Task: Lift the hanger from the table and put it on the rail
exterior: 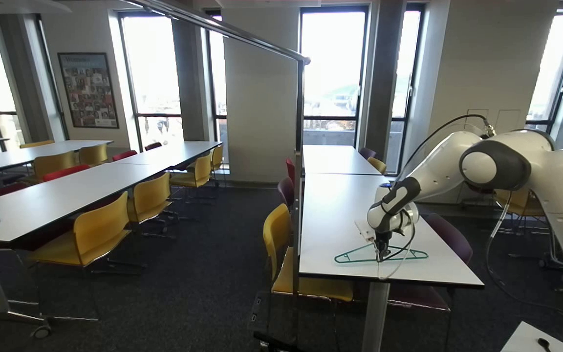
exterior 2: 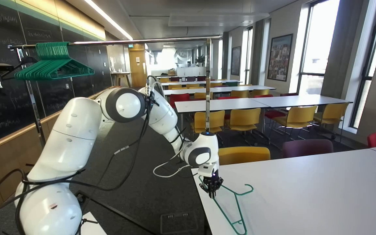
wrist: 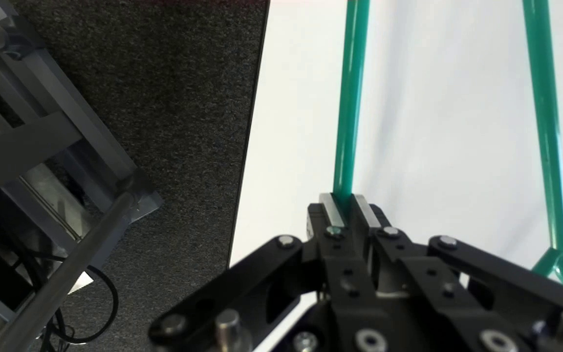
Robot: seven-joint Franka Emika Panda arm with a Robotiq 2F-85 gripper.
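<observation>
The green hanger point(exterior: 416, 254) lies flat over the white table point(exterior: 340, 210) near its front edge. My gripper point(exterior: 380, 257) points down, its fingers shut around the hanger's long bottom bar, about midway. In an exterior view the hanger point(exterior 2: 240, 209) has its hook toward the table's middle, and the gripper point(exterior 2: 212, 195) is at the table's point(exterior 2: 305, 192) edge. In the wrist view both finger pads point(wrist: 344, 203) touch the hanger bar point(wrist: 351, 107). I cannot tell whether the hanger touches the table top point(wrist: 296, 122). The grey rail point(exterior: 242, 35) runs high above; it also shows in an exterior view point(exterior 2: 162, 40).
Several green hangers point(exterior 2: 55, 69) hang bunched at one end of the rail. An upright post point(exterior: 299, 127) holds the rail beside the table. A yellow chair point(exterior: 277, 234) and a purple chair point(exterior: 450, 237) flank the table. Loose cables point(exterior 2: 132, 169) hang from the arm.
</observation>
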